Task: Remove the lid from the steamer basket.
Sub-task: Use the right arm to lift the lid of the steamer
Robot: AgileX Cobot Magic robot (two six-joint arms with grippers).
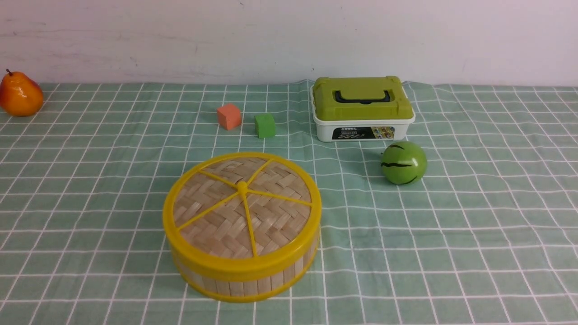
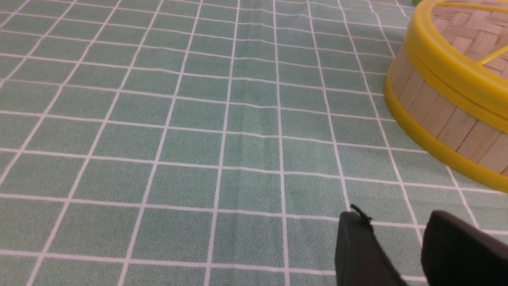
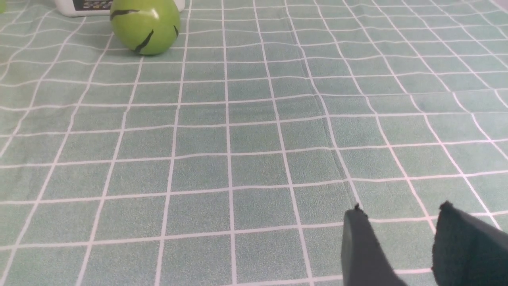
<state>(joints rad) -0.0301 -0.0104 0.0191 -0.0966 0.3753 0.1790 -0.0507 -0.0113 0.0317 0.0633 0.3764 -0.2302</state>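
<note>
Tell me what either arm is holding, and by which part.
Nothing is held: both end effectors, left and right, stand open with only tablecloth showing between.

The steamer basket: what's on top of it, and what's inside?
The lid is on top of the basket. It covers the inside, so I can't tell what's in there.

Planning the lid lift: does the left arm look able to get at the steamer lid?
Probably yes: the left gripper stands open and empty, and nothing lies on the lid.
</note>
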